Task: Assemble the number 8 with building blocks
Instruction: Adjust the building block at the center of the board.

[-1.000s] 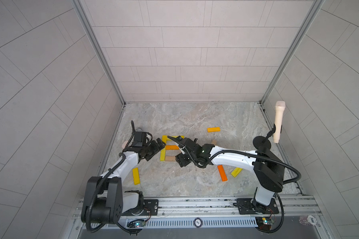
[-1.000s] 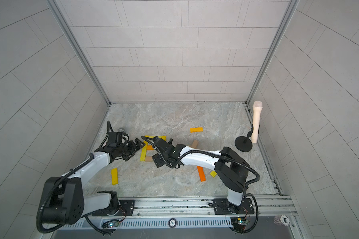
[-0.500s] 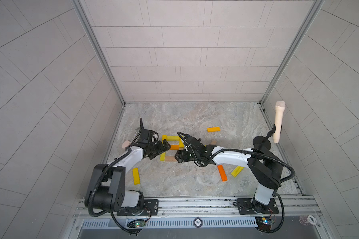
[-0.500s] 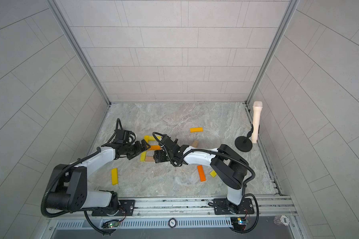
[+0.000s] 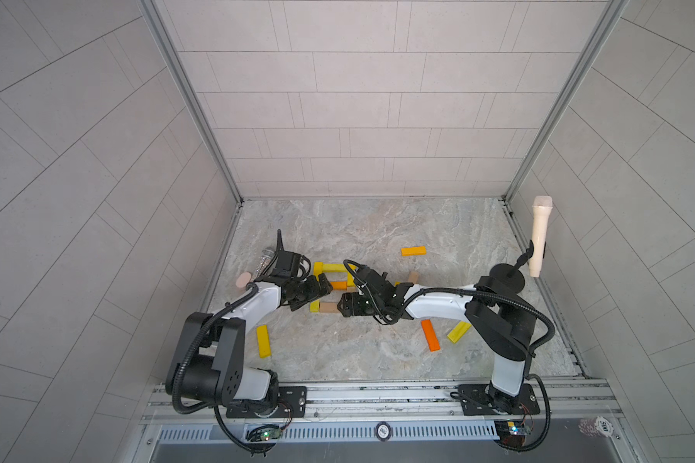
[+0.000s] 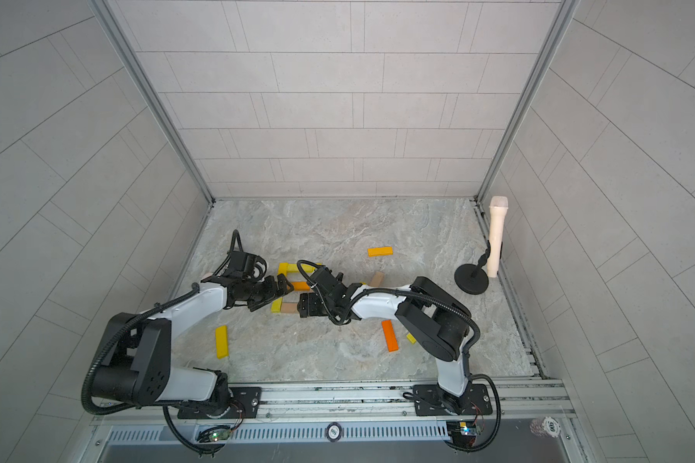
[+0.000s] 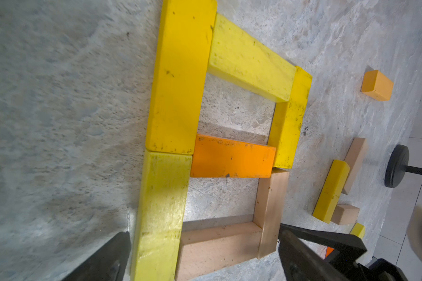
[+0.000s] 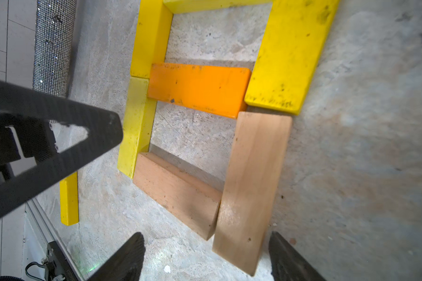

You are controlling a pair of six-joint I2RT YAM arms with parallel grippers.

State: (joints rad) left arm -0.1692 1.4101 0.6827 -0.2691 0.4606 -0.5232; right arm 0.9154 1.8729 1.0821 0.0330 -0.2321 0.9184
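The building blocks form a squared figure of two loops, seen in both top views: yellow bars point(image 5: 330, 267) round the far loop, an orange cross bar point(image 5: 339, 285) point(image 7: 232, 158), and a yellow bar point(image 7: 161, 206) plus two tan bars point(image 8: 251, 185) point(image 8: 178, 192) round the near loop. My left gripper point(image 5: 322, 290) point(image 7: 204, 243) is open, with the near loop's end between its fingers point(image 7: 112, 258). My right gripper point(image 5: 344, 306) point(image 8: 206, 245) is open round the tan side bar's end, not pressing it.
Loose blocks lie around: orange point(image 5: 413, 251) point(image 5: 430, 335), yellow point(image 5: 458, 332) point(image 5: 263, 341), tan point(image 5: 412, 276). A pale microphone point(image 5: 539, 236) stands on a black base point(image 5: 507, 277) at the right wall. A glittery silver microphone point(image 5: 266, 260) and a pink oval point(image 5: 242, 279) lie by the left wall.
My left gripper has moved right, up to the figure's near loop. My right gripper's jaws have opened a little wider while staying at the tan bars.
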